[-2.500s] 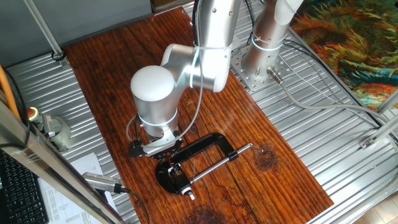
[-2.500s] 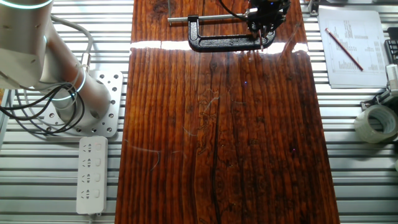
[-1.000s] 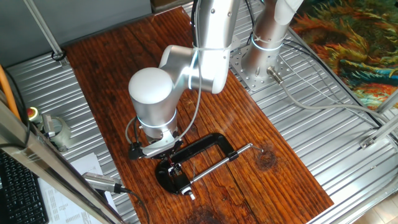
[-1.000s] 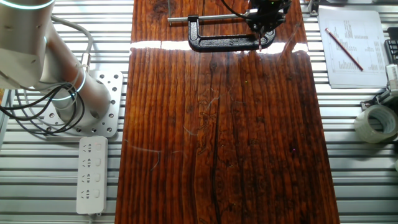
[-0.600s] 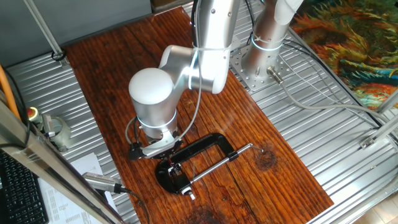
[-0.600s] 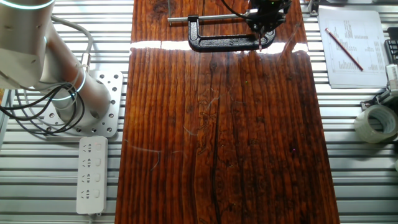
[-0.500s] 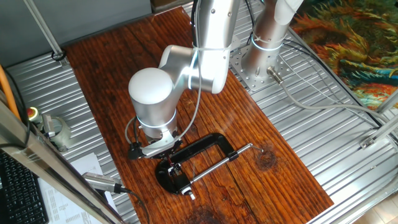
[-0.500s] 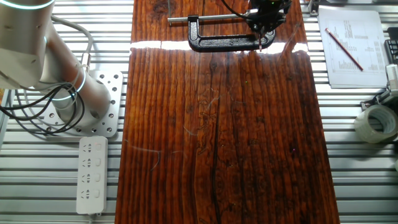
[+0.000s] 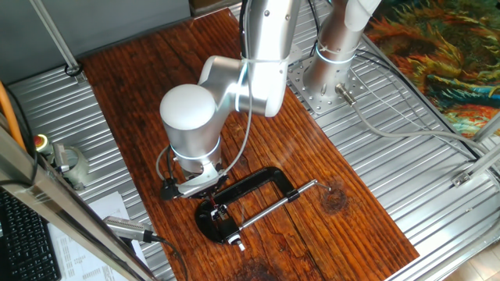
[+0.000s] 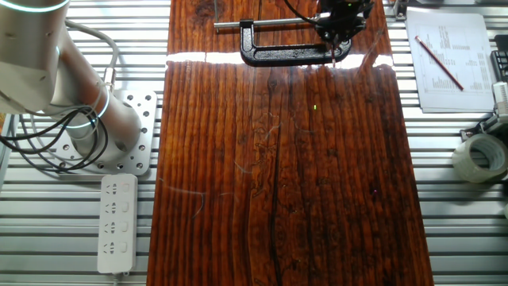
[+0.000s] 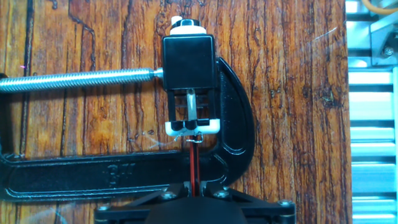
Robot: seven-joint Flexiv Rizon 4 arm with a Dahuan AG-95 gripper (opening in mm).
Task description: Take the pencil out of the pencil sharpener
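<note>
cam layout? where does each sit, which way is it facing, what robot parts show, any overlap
One fixed view: high at a table corner, looking down across the board; shows the arm's base, links and wrist over the clamp.
The other fixed view: overhead, from the opposite side; base at left, pincer at the far edge on the clamp.
Hand view: on the wrist, straight down; fingers' base at the bottom edge, pencil running up to the sharpener.
Shared: the clamp is in all three.

- C-clamp point(image 11: 112, 177): raised marking moulded into the black frame bar, seen in the hand view; characters too blurred to make out.
- Paper sheet point(image 10: 448, 59): rows of fine print, in the other fixed view; too small to read.
- No other text, brand or number legible anywhere.
</note>
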